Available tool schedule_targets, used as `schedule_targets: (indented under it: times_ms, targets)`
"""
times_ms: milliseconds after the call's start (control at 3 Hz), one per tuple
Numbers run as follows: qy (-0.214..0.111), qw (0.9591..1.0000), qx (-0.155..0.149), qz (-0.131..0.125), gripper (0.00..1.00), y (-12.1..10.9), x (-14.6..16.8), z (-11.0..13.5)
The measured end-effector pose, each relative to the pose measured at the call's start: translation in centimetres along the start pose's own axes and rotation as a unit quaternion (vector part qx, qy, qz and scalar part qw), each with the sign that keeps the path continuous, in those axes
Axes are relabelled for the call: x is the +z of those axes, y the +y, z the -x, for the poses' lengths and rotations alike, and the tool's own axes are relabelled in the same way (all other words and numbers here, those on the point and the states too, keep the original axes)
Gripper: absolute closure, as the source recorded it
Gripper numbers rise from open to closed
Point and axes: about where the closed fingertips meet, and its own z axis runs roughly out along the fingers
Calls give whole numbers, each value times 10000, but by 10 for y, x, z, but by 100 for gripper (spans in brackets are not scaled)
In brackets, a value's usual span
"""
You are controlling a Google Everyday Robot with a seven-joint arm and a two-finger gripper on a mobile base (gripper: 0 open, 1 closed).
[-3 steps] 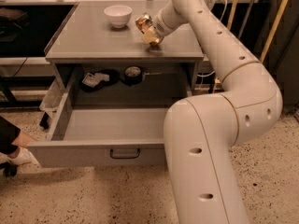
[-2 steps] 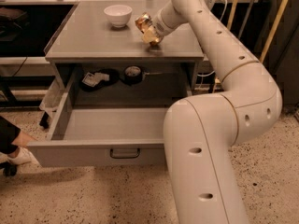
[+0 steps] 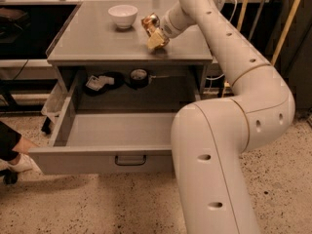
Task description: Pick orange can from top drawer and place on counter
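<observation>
My arm (image 3: 234, 67) rises at the right of the open drawer (image 3: 92, 161) and reaches left over the bench (image 3: 92, 45). My hand (image 3: 155, 38) is low over the bench top, opening at the tilted can (image 3: 149, 22), right of the bowl (image 3: 122, 15). Can't tell if the can touches the bench.

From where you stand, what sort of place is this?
Likely a lab or workshop, not a home: a grey metal cabinet with an open drawer, a speckled hard floor. The gripper is over the counter, by the can.
</observation>
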Motion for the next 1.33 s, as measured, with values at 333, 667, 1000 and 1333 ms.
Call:
schedule_targets:
  times_ms: [333, 667, 1000, 1333]
  targets:
    - [0, 10000, 0, 0, 0, 0, 0, 0]
    - [1, 10000, 0, 1, 0, 0, 0, 0]
    - [126, 9998, 99, 67, 0, 6, -18, -9]
    - [437, 9982, 368, -182, 0, 9, -79, -17]
